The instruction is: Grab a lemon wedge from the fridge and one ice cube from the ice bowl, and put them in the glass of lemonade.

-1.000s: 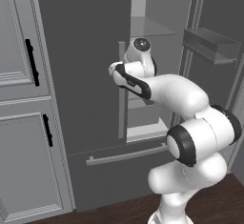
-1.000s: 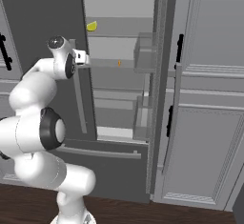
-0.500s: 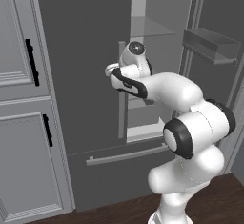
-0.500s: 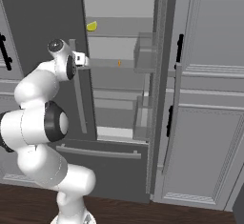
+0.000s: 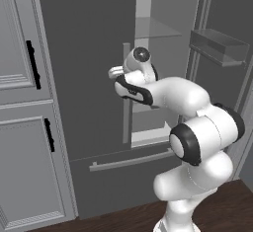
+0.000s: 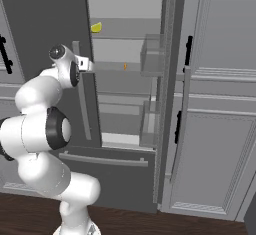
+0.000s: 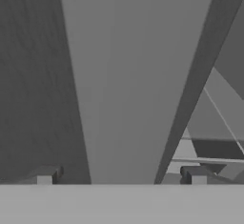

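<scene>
There's the lemon wedge (image 6: pixel 96 27), a tiny bright yellow piece sitting on the top shelf inside the fridge (image 6: pixel 45 24), up in the upper left of the right base view, near the left edge of the opening. One shelf down and a little to the right sits a tiny orange speck (image 6: pixel 125 66), well apart from the wedge. The fridge's right door hangs wide open, edge-on at centre frame, and its door bins (image 6: pixel 150 54) look bare from here, one at the height of the wedge's shelf, another lower down. Below the opening, the bottom drawer (image 6: pixel 105 160) is closed with its horizontal bar across it. In the left base view the left door (image 5: pixel 89 68) fills the upper middle, and the open door's bin (image 5: pixel 217 46) shows at the upper right. The gripper (image 7: pixel 121 178) sits close against the edge of that left door, its two fingertips (image 7: pixel 45 176) spread wide at the bottom of the hand view with a pale vertical bar standing between them, nothing pinched. Pale grey panelled cabinets (image 6: pixel 215 104) with black handles flank the fridge on the right, and more (image 5: pixel 20 102) on the left.
</scene>
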You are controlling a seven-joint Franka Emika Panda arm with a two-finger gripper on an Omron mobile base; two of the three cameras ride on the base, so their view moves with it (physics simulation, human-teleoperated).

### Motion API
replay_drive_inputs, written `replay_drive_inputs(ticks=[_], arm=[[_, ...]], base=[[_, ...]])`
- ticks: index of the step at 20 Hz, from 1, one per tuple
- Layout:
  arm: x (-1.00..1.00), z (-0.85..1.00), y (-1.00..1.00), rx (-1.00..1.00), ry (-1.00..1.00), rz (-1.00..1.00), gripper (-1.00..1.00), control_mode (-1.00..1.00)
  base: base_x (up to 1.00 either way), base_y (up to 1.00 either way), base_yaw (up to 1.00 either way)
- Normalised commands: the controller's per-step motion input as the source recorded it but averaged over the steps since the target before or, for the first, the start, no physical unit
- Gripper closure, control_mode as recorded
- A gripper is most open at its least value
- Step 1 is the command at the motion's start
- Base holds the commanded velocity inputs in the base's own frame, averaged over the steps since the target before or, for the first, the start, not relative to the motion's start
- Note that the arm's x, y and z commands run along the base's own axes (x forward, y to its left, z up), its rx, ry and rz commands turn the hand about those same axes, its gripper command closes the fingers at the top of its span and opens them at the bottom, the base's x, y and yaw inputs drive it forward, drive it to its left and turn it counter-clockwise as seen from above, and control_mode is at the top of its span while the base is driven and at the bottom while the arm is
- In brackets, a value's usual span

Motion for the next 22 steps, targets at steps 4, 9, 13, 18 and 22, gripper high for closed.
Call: replay_drive_inputs(ticks=[4, 9, 13, 18, 22], arm=[[0.17, -0.02, 0.27, 0.00, 0.00, 0.00, 1.00, -1.00], [0.22, -0.04, 0.28, 0.00, 0.00, 0.00, 1.00, -1.00], [0.02, 0.00, 0.62, -0.01, 0.01, 0.00, 1.00, -1.00], [-0.19, 0.12, 0.99, -0.05, 0.01, 0.00, 1.00, -1.00], [-0.60, 0.40, 0.84, -0.12, 0.09, 0.03, 1.00, -1.00]], base=[[0.00, 0.00, 0.00], [0.00, 0.00, 0.00], [0.00, 0.00, 0.00], [0.00, 0.00, 0.00], [0.00, 0.00, 0.00]])
